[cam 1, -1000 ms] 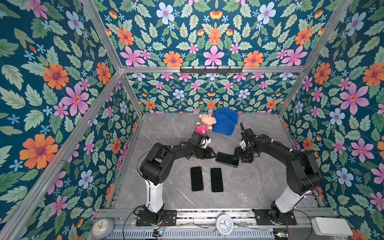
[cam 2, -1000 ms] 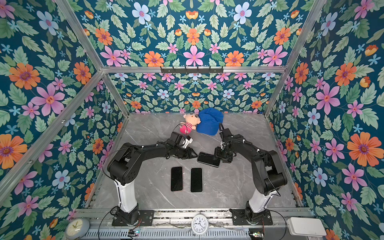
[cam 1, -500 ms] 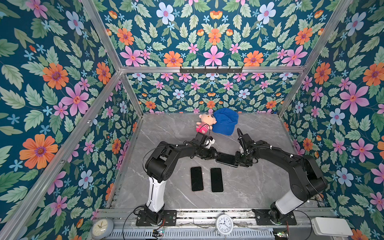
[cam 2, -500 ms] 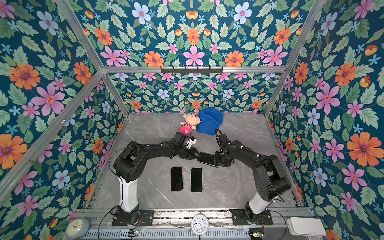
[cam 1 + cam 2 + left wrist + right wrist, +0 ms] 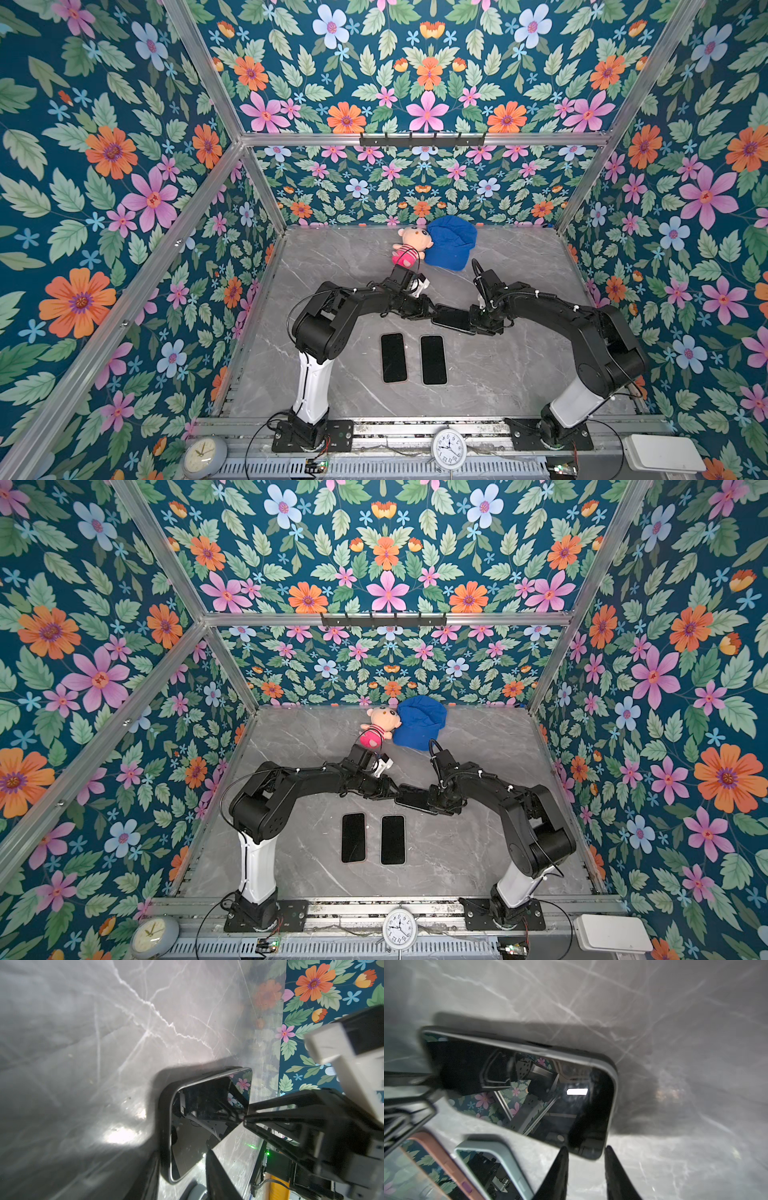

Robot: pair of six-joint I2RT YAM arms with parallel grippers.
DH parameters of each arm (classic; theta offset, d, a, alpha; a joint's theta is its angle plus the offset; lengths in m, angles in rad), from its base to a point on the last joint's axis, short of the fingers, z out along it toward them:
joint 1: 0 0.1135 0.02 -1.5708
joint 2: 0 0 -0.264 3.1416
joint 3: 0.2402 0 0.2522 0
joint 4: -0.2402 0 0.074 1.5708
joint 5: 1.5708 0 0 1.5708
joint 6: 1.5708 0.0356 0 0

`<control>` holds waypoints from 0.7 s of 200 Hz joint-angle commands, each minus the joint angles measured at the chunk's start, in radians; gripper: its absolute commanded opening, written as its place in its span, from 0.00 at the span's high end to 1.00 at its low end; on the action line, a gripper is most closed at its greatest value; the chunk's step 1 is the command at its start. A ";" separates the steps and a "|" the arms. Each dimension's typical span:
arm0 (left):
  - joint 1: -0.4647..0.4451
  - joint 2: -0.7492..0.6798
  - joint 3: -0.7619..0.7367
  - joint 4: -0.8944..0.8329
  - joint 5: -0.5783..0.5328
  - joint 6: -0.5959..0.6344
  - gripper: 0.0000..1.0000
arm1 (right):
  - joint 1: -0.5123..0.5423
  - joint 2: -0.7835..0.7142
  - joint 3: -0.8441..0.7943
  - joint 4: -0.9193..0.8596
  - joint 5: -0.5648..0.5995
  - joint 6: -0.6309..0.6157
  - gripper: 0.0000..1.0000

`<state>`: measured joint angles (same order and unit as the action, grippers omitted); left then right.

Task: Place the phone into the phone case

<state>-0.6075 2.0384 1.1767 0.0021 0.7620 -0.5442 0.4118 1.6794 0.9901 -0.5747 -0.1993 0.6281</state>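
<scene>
bright even top views; blurred, glare-streaked wrist views with dark shadows

Plush doll touching blue cap.

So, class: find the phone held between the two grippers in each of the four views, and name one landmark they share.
Top views: the phone lies mid-table, between the two arms' tips, behind the two cased phones.
Left wrist: lower centre, a dark case rim along its edge.
Right wrist: centre-left, tilted.
Shared landmark: the grey marble table.
</scene>
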 commanded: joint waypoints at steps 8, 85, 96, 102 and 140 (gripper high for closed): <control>0.000 0.000 -0.003 0.004 0.010 0.000 0.64 | 0.003 0.006 -0.005 0.017 -0.008 0.010 0.71; -0.001 -0.003 -0.010 0.012 0.010 -0.004 0.70 | 0.015 0.009 0.009 0.022 -0.015 0.015 0.81; -0.001 -0.004 -0.012 0.014 0.011 -0.003 0.70 | 0.018 0.015 0.011 0.022 -0.017 0.016 0.82; -0.001 -0.004 -0.012 0.015 0.011 -0.003 0.70 | 0.021 0.018 0.012 0.023 -0.018 0.018 0.82; -0.003 -0.004 -0.015 0.019 0.012 -0.006 0.70 | 0.038 0.037 0.016 0.033 -0.024 0.025 0.85</control>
<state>-0.6075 2.0377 1.1641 0.0139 0.7521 -0.5480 0.4339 1.6901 1.0111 -0.6094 -0.1596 0.6472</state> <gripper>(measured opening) 0.302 0.162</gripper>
